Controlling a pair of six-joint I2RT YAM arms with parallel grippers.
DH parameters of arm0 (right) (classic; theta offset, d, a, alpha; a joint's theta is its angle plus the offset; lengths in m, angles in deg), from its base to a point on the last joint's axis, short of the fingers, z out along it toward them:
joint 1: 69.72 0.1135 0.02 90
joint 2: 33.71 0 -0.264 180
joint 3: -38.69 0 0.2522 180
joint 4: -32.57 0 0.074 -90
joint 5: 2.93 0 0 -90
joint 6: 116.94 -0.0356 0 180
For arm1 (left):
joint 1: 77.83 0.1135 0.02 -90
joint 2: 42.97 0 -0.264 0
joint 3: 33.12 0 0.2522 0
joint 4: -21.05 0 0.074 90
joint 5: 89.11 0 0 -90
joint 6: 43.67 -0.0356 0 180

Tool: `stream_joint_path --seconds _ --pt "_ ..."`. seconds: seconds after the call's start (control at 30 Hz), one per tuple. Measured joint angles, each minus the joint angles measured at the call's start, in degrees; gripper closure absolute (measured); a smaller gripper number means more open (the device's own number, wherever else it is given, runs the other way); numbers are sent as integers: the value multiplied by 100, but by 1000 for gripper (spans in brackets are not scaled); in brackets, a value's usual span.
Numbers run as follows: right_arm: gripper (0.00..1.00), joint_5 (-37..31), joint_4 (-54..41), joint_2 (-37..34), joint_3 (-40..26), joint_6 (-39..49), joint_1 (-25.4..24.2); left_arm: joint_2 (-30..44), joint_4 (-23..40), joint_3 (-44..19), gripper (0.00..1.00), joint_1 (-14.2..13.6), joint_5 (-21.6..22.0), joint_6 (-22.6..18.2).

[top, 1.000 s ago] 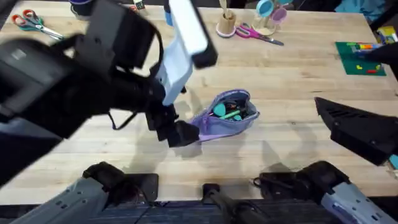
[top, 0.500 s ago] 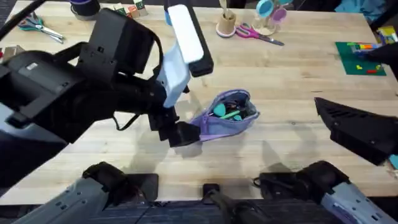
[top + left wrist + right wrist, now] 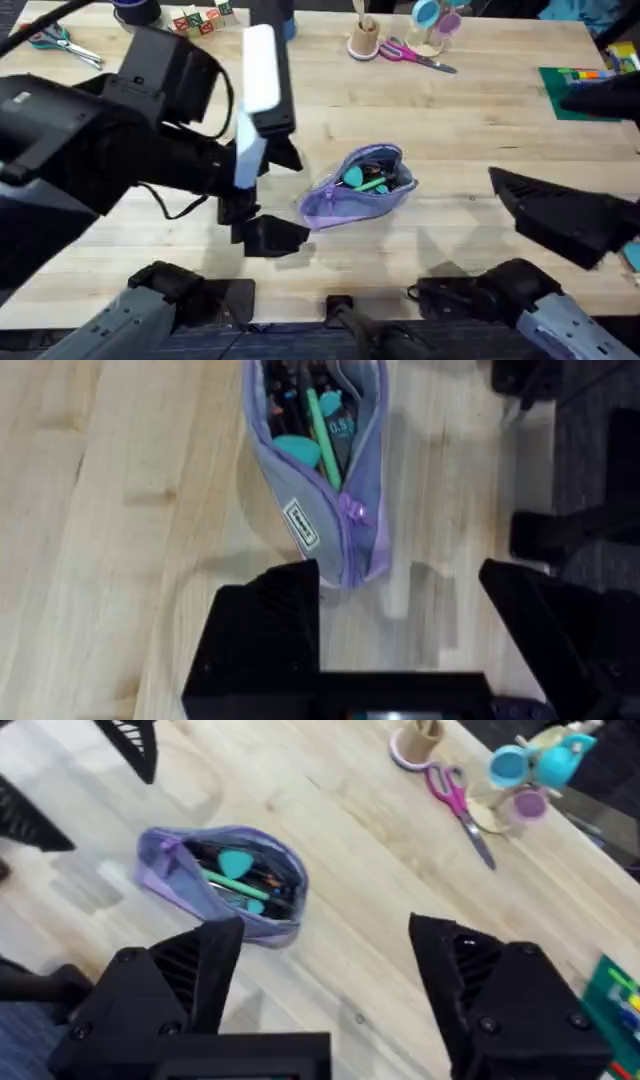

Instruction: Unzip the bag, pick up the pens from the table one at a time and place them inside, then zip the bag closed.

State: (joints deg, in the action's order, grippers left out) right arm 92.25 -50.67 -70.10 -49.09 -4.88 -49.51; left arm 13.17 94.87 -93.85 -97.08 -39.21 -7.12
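Observation:
The lavender bag (image 3: 360, 188) lies unzipped near the middle of the table (image 3: 470, 120), its mouth gaping. A green pen (image 3: 322, 440) lies inside it among teal and dark items; I cannot make out a yellow pen. In the left wrist view the bag (image 3: 320, 500) shows its label and purple zipper pull (image 3: 350, 510). My left gripper (image 3: 268, 236) is open just off the bag's near-left end, not touching it; in its own view the left gripper (image 3: 395, 575) holds nothing. My right gripper (image 3: 555, 215) hangs open to the bag's right; from there the bag (image 3: 225, 890) lies beyond the right gripper (image 3: 325, 930).
Pink scissors (image 3: 415, 55), a wooden cup (image 3: 363, 40) and teal and pink cups (image 3: 435, 20) stand at the back. Red-handled scissors (image 3: 50, 38) and toy blocks (image 3: 195, 18) are at the back left. A green mat (image 3: 578, 95) lies at the far right.
My left gripper has moved slightly toward the front edge. The bag stayed put. The right gripper shifted slightly left.

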Motion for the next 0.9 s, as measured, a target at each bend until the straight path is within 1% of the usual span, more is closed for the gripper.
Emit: stream_joint_path --seconds 0.13,0.23,0.43,0.5,0.63,0.83,0.9 --pt "5 334 -1 -114 1 -24 0 -2 61 46 8 414 -181 -297" --pt "5 545 0 -316 1 -71 0 -32 -12 258 7 700 -366 -491" --pt "5 1050 3 -758 1 -175 0 -38 -400 825 7 1098 -740 -694" --pt "5 1195 9 -870 1 -314 0 -37 -482 913 7 1165 -884 -800" --pt "5 1368 18 -1030 1 -828 0 -39 -628 998 7 1174 -1093 -1049" --pt "5 1458 40 -1085 5 -1751 0 -38 -1235 1363 7 1178 -1225 -1201" --pt "5 1468 45 -1085 5 -2083 0 -37 -1343 1531 7 1178 -1291 -1220"
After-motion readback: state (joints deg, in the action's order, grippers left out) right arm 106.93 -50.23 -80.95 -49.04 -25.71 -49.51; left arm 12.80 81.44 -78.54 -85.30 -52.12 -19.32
